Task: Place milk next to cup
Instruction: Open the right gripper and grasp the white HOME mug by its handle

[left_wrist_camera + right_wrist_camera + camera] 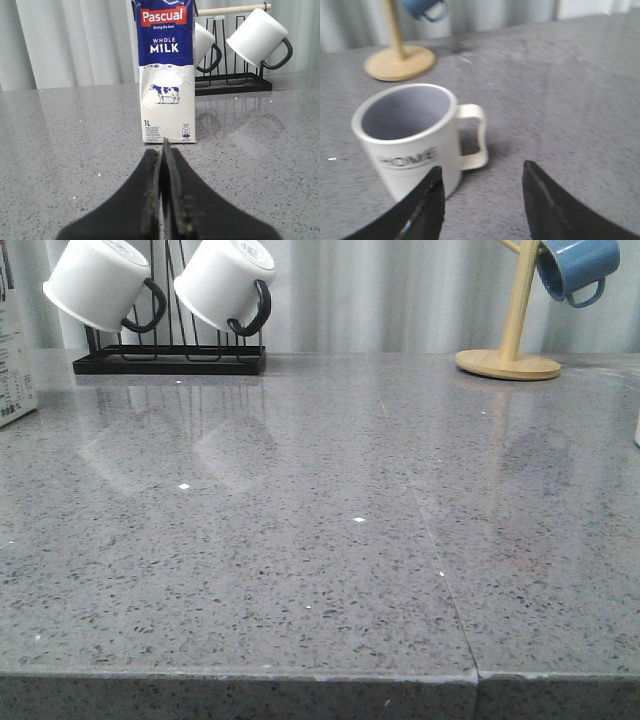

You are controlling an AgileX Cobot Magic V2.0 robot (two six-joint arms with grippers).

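The milk [167,75] stands upright on the grey countertop [320,570], directly ahead of the left gripper [163,150] and apart from it. In the front view only a sliver of the carton shows at the far left edge, and a white sliver at the far right edge is probably the cup, though too little shows to be sure. The two objects appear to sit well apart, at opposite sides of the counter.

The left gripper's jaws are pressed together, with nothing between them. The right gripper [482,175] has its jaws partly open and empty, hovering just beside the cup [412,137], whose handle faces the gap between the fingers. The right wrist picture is blurred, so the exact clearance to the mug wall cannot be read.

Step in hand, as judged: approach, before any grasp. The carton is not yet lifted.

Next move calls for:
1. Opening the left jaws wider than the carton body.
2. Advancing to straddle the carton at mid-height.
3. Closing firmly, since a tall carton may tip.
4. Carrying it across to the cup and setting it down upright, just beside the cup.

The black mug rack [232,82] behind the carton should be avoided.
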